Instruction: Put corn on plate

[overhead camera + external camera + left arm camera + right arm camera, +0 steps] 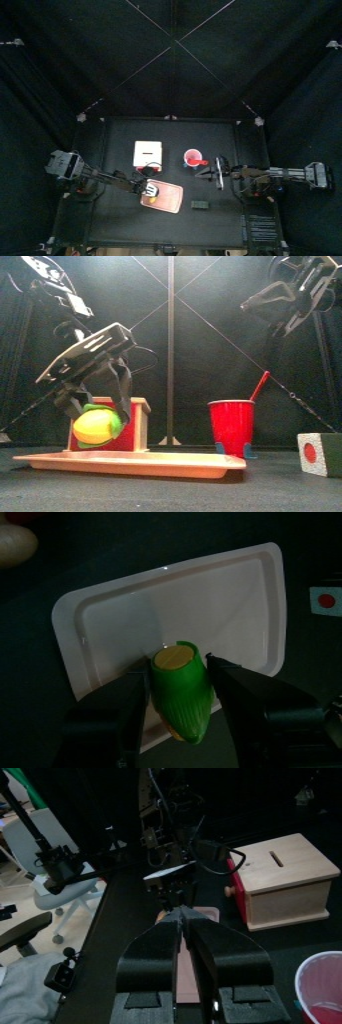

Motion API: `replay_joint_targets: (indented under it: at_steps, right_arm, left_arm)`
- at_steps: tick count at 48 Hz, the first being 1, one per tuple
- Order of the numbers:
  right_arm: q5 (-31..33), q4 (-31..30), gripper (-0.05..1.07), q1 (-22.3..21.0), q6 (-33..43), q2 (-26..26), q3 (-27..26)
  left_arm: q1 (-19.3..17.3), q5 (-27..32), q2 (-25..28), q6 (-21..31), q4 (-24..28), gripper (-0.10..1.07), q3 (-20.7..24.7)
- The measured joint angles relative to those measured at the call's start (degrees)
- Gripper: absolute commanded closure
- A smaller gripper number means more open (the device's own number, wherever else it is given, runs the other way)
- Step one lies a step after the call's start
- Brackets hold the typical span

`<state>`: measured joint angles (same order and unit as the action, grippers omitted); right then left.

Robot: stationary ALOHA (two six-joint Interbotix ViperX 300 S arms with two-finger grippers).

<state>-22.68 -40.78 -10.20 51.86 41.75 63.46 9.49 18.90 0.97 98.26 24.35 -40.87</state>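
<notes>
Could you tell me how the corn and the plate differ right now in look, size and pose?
The corn is small, elongated and green-husked with a yellow core, while the plate is broad, flat and salmon-pink. The corn is held off the surface in the left tool; the plate lies flat on the table. In the left wrist view, the corn sits over the plate's edge.

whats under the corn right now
The pink plate lies directly under the corn, which the left gripper holds above it, not touching. The plate looks bare; the patch right beneath the corn and the fingers is covered.
</notes>
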Motion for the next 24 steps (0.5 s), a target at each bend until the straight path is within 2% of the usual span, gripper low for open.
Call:
replay_joint_targets:
  at_steps: [24]
  right_arm:
    - [0.0, 0.0, 0.52, 0.0, 0.0, 0.0, 0.0]
  left_arm:
    - [0.09, 0.62, -0.35, 0.0, -0.09, 0.1, 0.0]
